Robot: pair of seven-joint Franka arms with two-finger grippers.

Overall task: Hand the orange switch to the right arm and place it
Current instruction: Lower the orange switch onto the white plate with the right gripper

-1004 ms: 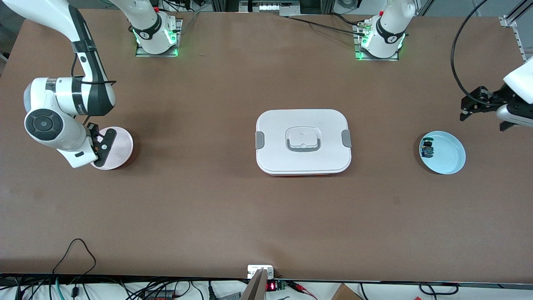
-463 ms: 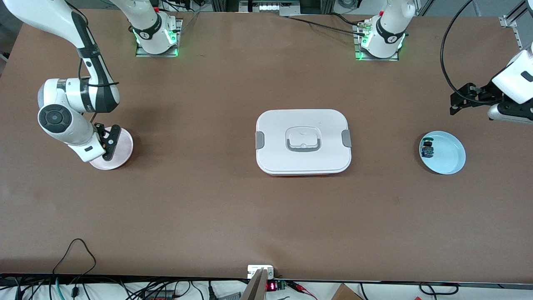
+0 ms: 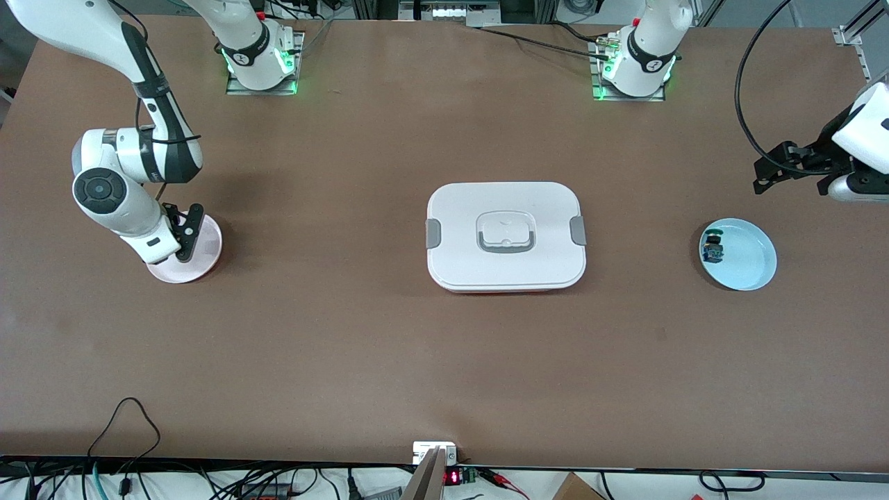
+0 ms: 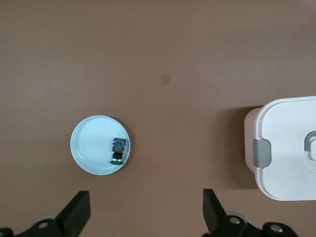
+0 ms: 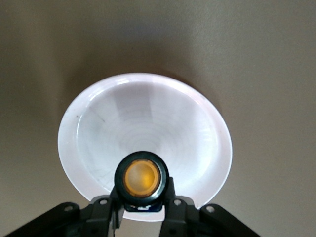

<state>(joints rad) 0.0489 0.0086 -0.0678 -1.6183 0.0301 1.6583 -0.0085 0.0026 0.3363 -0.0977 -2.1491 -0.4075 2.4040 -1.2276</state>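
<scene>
Front view hides the orange switch (image 5: 141, 180) between right jaws.

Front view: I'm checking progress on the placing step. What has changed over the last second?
The right gripper, shut on the orange switch, lowered over the pink plate. The left gripper, open, drifted slightly. The white box and blue plate stayed put.

Orange-capped switch (image 5: 141, 180), pale pink plate (image 5: 197, 128), light-blue plate (image 3: 753, 253), brown table (image 3: 347, 333).
</scene>
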